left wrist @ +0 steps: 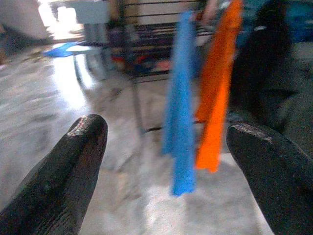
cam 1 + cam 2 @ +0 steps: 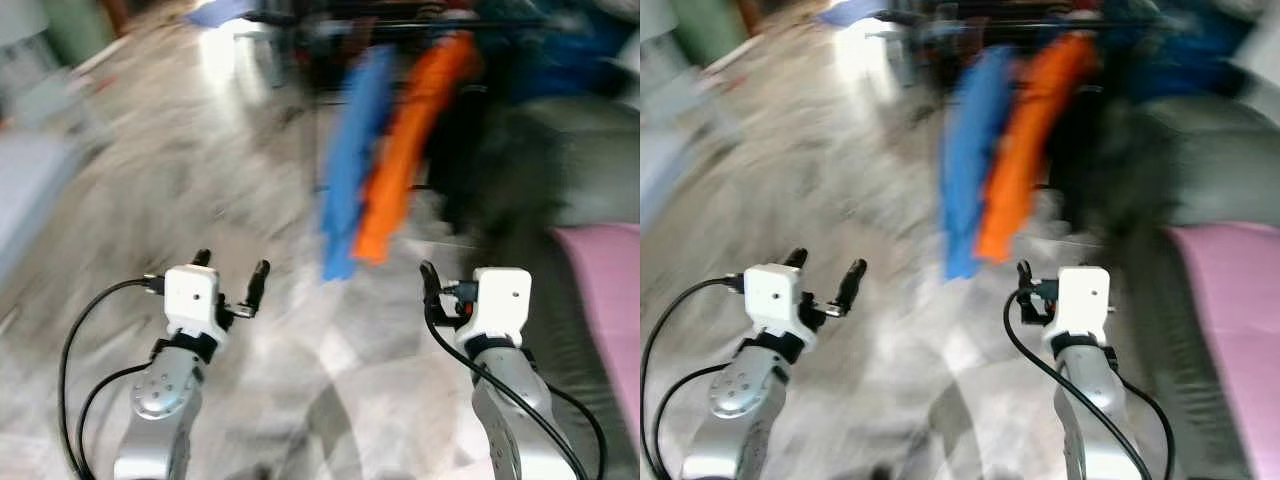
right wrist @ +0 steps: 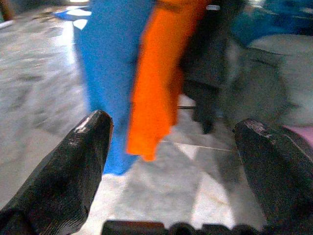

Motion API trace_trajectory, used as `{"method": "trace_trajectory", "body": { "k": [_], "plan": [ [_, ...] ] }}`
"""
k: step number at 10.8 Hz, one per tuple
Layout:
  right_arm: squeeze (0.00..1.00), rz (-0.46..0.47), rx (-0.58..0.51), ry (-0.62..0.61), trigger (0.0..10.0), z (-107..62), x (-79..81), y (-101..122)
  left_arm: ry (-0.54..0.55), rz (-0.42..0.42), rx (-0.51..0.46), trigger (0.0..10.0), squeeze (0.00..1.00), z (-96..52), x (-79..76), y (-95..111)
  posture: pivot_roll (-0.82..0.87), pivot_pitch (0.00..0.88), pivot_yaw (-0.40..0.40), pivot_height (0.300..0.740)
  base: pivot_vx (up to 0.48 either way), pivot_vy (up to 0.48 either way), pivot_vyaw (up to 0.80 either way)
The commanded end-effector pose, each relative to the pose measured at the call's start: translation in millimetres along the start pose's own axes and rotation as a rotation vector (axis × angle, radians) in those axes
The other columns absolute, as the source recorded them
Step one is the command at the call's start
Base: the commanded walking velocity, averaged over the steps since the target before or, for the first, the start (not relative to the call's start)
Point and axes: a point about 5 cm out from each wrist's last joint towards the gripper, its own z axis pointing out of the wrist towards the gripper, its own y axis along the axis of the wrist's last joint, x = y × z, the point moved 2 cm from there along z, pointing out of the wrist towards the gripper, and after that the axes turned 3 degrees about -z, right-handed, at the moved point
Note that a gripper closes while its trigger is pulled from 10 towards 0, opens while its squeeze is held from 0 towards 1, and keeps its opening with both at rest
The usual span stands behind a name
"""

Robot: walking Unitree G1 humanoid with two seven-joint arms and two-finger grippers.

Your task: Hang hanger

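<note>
Both arms reached forward at waist height, the left pincer (image 2: 230,275) and right pincer (image 3: 178,161) spread wide and empty above the blurred marble floor (image 2: 200,180). Ahead of them, blue cloth (image 2: 352,160) and orange cloth (image 2: 408,140) hung from a dark rack (image 1: 146,44); no hanger could be made out.

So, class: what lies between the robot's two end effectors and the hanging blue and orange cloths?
Bare, glossy grey tiled floor, blurred in both eye views; nothing rests there.

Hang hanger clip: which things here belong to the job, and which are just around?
Job:
- drying rack
- blue cloth hanging on it
- orange cloth beside the blue one
- left gripper, jaws open, holding nothing
- right gripper, jaws open, holding nothing

Around:
- pink cushion
- grey sofa
- tiled floor
</note>
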Motion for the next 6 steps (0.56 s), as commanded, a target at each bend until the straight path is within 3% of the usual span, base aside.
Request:
{"method": "trace_trajectory", "body": {
  "k": [1,4,6],
  "plan": [
    [0.0,0.0,0.019,-0.017,10.0,0.0,-4.9,-5.2,-0.018,-0.005,0.01,10.0,0.0,-0.7,-5.4,-3.3,-0.08,0.126,0.025,0.74,0.405,0.255,0.0],
    [0.0,-0.003,0.011,-0.021,10.0,3.1,-3.8,-4.4,-0.014,-0.034,0.022,10.0,0.0,4.1,-6.8,-5.6,-0.09,0.118,0.029,0.74,0.361,0.311,0.0],
    [0.0,-0.005,0.012,-0.025,10.0,4.1,-4.2,-5.6,-0.005,-0.033,0.046,10.0,0.0,4.7,-6.7,-9.4,-0.09,0.121,0.03,0.74,0.124,0.435,0.0]
  ]
}}
